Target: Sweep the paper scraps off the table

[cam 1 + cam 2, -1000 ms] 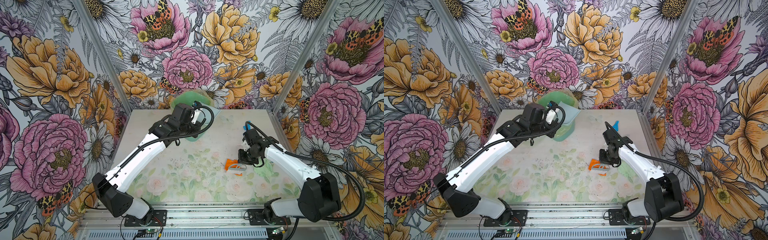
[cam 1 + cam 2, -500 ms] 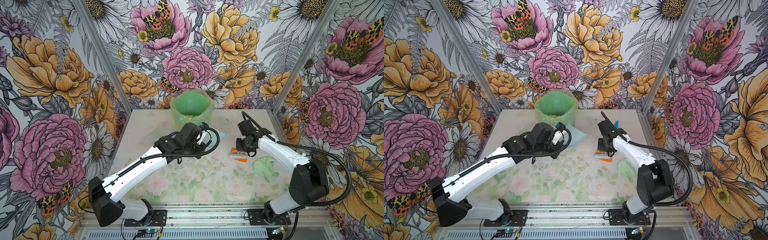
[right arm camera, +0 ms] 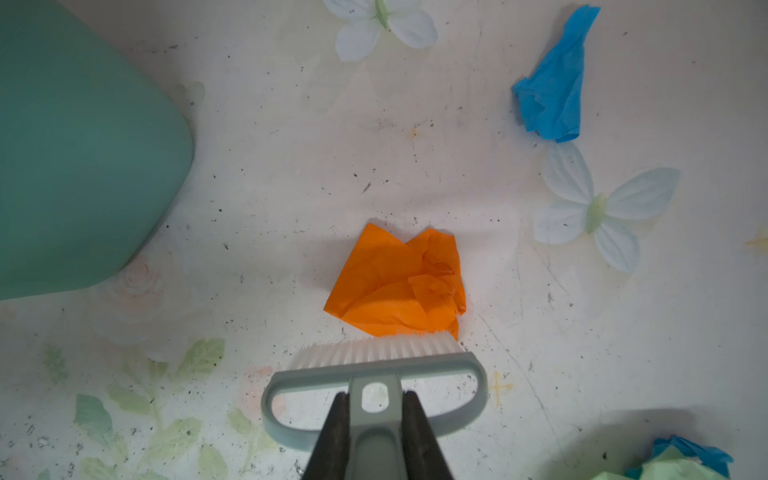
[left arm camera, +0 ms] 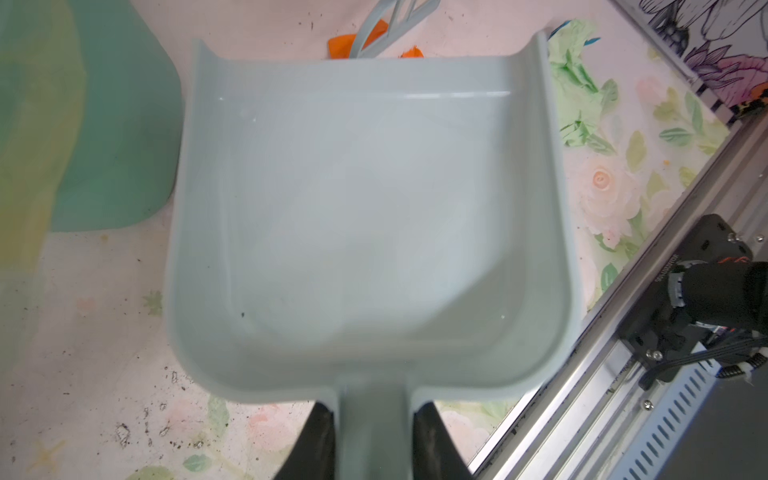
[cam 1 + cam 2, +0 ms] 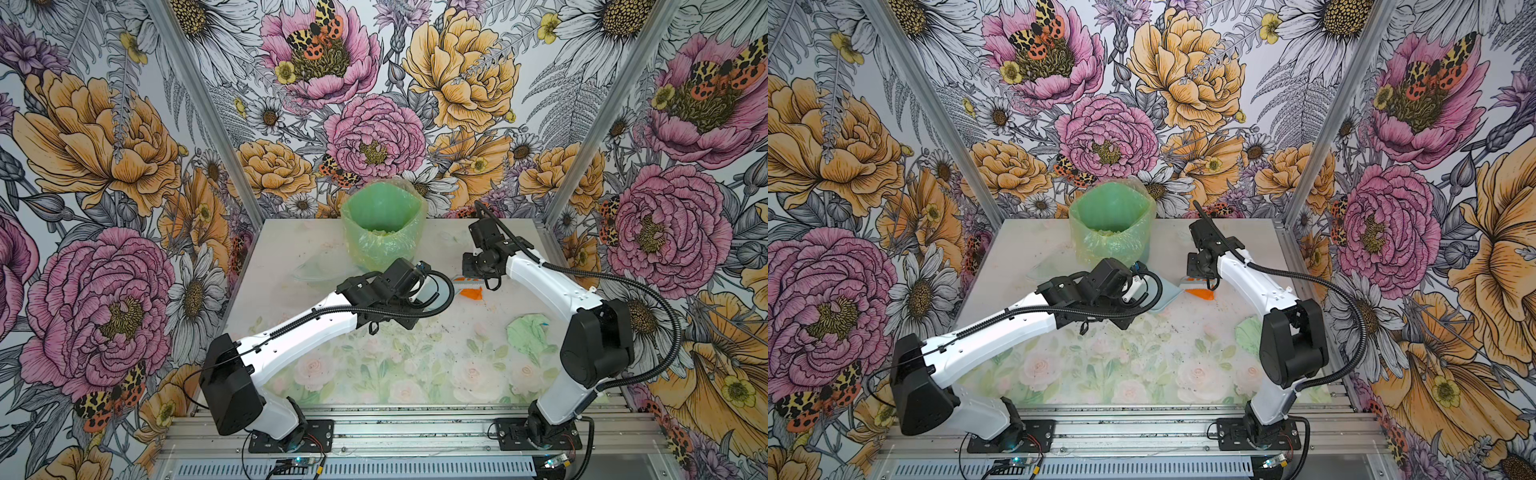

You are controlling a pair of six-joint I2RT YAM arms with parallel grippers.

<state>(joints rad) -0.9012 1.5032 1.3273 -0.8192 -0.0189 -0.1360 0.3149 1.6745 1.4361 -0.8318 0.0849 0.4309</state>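
- The table [image 5: 374,374]: near half open; green bin [image 5: 382,232] stands far centre.
- Left arm stretches from near-left base to centre. The left gripper [image 4: 376,436] clamps the dustpan [image 4: 365,216] handle; the wrist hides most of the pan in both top views.
- Right arm is folded, forearm reaching far-left. The right gripper [image 3: 376,428] clamps the brush [image 3: 374,370] handle.
- Paper scraps: orange scrap [image 3: 395,286] touches the bristles, just beyond the pan lip; pale green scrap [image 5: 528,332] near right; blue scrap [image 3: 548,95] well apart from the brush.
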